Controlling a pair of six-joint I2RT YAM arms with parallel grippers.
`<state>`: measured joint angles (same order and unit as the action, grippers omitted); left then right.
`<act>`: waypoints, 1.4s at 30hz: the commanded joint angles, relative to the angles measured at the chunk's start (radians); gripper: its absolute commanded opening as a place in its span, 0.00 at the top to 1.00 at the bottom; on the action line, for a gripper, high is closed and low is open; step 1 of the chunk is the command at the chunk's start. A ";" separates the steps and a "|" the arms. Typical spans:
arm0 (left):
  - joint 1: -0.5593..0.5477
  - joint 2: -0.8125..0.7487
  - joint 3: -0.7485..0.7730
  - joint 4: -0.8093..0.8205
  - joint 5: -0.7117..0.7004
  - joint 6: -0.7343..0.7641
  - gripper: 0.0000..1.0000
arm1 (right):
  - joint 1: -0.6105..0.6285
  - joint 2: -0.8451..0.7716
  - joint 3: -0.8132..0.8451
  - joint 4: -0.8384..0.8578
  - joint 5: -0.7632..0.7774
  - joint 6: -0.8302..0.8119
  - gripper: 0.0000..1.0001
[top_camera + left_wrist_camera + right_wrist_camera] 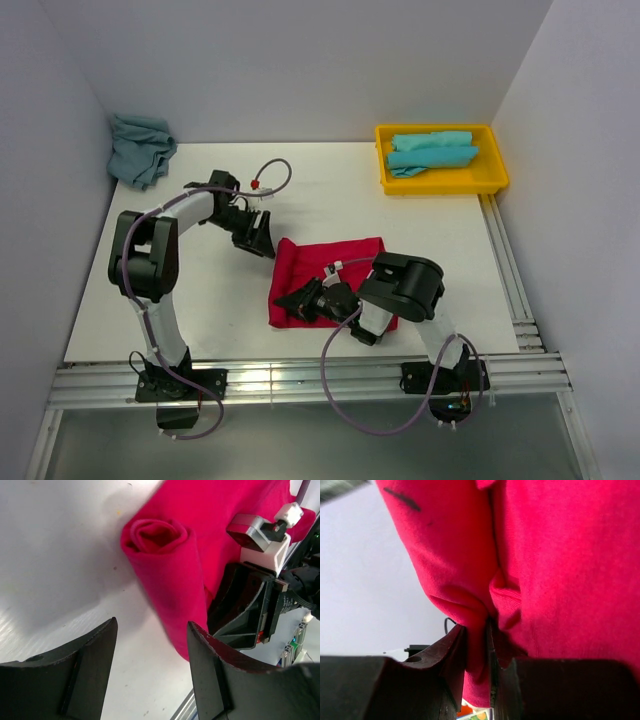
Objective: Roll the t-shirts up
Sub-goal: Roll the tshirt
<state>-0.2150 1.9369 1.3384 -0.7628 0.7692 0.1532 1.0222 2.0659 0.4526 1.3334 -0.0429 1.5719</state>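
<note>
Tray (441, 185) upper right: two turquoise rolls (432, 150). Red t-shirt (330, 262) mid-roll, right fingers (452, 652) pinching it, left fingers (95, 665) open. Crumpled turquoise t-shirt (140, 148) upper left not yet rolled.

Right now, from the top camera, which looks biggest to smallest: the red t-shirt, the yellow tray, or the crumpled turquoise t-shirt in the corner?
1. Tied, too close to rank: the red t-shirt (partly covered) and the yellow tray.
2. Smallest: the crumpled turquoise t-shirt.
</note>
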 commanded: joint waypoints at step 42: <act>-0.198 0.059 0.070 0.060 -0.502 -0.185 1.00 | 0.196 -0.377 0.748 -1.902 0.600 -0.222 0.48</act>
<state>-0.4095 2.0106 1.3952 -0.7067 0.4603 -0.0338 1.2026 1.6699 1.0859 -0.2527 0.4240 1.3838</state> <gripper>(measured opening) 0.182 0.526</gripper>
